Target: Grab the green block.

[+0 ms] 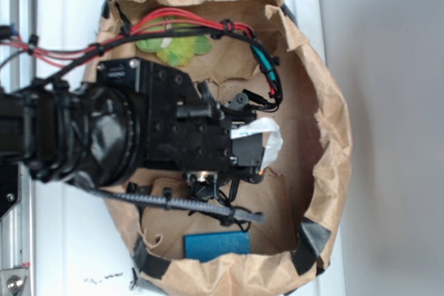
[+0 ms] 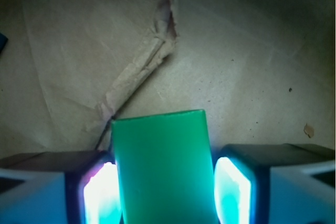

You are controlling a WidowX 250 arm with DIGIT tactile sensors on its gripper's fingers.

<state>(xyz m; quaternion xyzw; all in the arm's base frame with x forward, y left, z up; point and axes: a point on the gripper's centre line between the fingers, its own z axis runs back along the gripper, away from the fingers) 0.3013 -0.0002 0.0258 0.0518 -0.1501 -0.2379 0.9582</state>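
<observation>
Jaws clamp the green block (image 2: pixel 163 166) above creased brown paper (image 2: pixel 236 77).

My exterior camera looks straight down from above on the brown paper bag (image 1: pixel 326 136), far enough out to take in its whole rim and the white surface (image 1: pixel 69 5) around it, with the arm (image 1: pixel 104 133) reaching in from the left. My wrist camera sits very close, facing the bag's creased floor past the gripper (image 2: pixel 164 192). Both views share that paper floor inside the bag.
</observation>
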